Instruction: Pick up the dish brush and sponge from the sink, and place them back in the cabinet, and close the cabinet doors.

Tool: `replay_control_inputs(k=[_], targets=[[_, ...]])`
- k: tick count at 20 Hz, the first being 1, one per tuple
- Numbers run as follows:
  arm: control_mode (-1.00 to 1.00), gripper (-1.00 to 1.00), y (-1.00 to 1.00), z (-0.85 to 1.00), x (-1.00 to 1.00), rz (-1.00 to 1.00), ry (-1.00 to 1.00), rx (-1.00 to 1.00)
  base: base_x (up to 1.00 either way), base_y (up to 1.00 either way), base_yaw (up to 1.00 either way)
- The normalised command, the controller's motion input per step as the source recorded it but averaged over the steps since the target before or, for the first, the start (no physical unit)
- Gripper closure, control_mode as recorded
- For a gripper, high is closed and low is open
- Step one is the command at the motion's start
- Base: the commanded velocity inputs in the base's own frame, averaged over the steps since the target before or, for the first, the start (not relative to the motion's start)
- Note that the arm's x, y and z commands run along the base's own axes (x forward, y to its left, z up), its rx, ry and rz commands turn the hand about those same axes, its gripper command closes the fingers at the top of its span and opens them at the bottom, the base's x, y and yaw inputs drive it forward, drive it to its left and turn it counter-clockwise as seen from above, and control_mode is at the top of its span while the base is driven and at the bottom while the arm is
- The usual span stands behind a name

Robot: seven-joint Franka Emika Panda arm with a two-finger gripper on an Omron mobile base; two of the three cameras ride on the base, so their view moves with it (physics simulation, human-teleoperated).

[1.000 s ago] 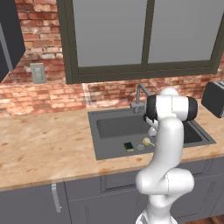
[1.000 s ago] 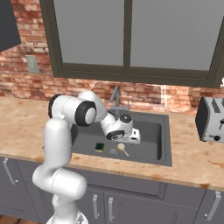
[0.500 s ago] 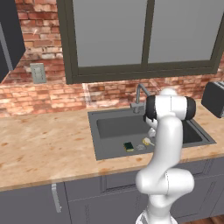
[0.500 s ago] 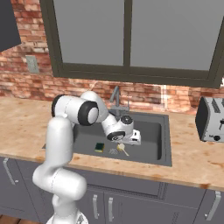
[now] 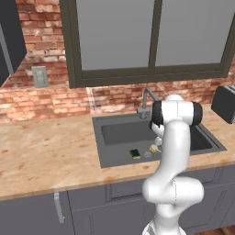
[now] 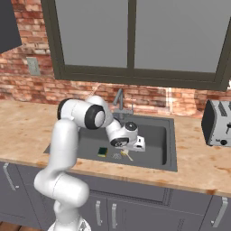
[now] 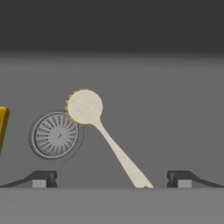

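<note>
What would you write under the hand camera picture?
Open gripper hovering over the dish brush on the sink floor, beside the round drain.

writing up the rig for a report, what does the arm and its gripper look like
The arm is glossy white with rounded, tube-like links and dark bands at its joints, rising from a bulbous white base. No cables are visible. At its end a white hand carries the gripper, whose two small dark fingertips have pale grey faces.
</note>
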Motion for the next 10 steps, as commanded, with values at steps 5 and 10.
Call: replay_control_inputs(k=[5, 10], targets=[[-1.0, -1.0, 0.0, -0.17, 0.04, 0.0, 0.0, 0.0, 0.0, 0.0, 0.0], [-1.0, -1.0, 0.0, -0.18, 0.05, 0.0, 0.0, 0.0, 0.0, 0.0, 0.0]])
